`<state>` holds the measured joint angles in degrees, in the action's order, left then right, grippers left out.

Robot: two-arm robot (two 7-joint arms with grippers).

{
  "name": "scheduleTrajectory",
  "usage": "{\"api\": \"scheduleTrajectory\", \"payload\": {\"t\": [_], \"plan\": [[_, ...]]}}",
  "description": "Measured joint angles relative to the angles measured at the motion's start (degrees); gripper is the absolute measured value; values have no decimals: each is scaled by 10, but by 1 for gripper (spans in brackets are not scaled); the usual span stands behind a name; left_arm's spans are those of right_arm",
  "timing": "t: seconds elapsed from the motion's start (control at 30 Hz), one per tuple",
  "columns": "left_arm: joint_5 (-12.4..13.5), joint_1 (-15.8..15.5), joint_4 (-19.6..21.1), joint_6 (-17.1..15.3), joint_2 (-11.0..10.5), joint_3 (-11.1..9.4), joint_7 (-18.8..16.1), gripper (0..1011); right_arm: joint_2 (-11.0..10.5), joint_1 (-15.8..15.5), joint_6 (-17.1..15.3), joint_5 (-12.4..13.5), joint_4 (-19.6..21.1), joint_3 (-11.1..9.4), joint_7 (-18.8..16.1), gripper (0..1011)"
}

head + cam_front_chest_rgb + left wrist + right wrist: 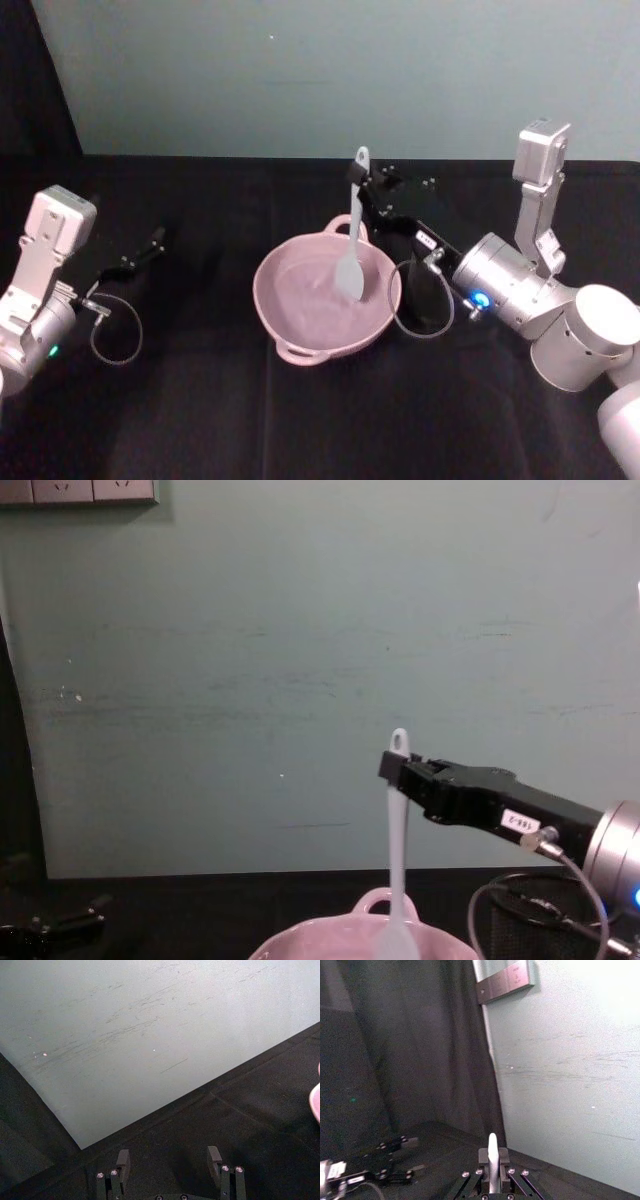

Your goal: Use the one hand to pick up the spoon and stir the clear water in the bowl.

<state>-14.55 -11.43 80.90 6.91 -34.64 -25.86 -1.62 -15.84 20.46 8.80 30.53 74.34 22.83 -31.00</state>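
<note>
Right claw (362, 190) grips spoon (353, 240) high, at 12 o'clock of bowl (258, 290), so head hangs into water (315, 300) for stirring. Left claw (168, 1155) wide, parked 9 o'clock.

The left arm (35, 310) and right arm (515, 280) are silver cylinders. The left tool (157, 238) and right tool (362, 186) are black and blocky, trailing thin looped cables (115, 335). A white label (518, 821) marks the right.

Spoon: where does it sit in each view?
Head: spoon centre, upright, head inside the pink bowl, right pincer gripping its handle.
Chest: lower centre, dipping into the bowl.
Right wrist: handle clamped in the right pincer.
Left wrist: a sliver of bowl beyond the idle left pincer.
Shared landmark: the bowl.
</note>
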Motion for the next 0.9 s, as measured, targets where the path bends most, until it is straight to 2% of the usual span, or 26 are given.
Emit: {"api": "scheduleTrajectory", "payload": {"t": [0.17, 0.37, 0.6, 0.9], "plan": [[0, 0, 0, 0, 0, 0, 0, 1011, 1, -6, -7, -3, 13, 13, -4, 118], [0, 0, 0, 0, 0, 0, 0, 1011, 15, 1, -11, -7, 15, 40, -16, 118], [0, 0, 0, 0, 0, 0, 0, 1011, 44, 35, -4, -11, -25, 62, -28, 118], [0, 0, 0, 0, 0, 0, 0, 1011, 72, 79, 12, -17, -94, 69, -34, 118]]}}
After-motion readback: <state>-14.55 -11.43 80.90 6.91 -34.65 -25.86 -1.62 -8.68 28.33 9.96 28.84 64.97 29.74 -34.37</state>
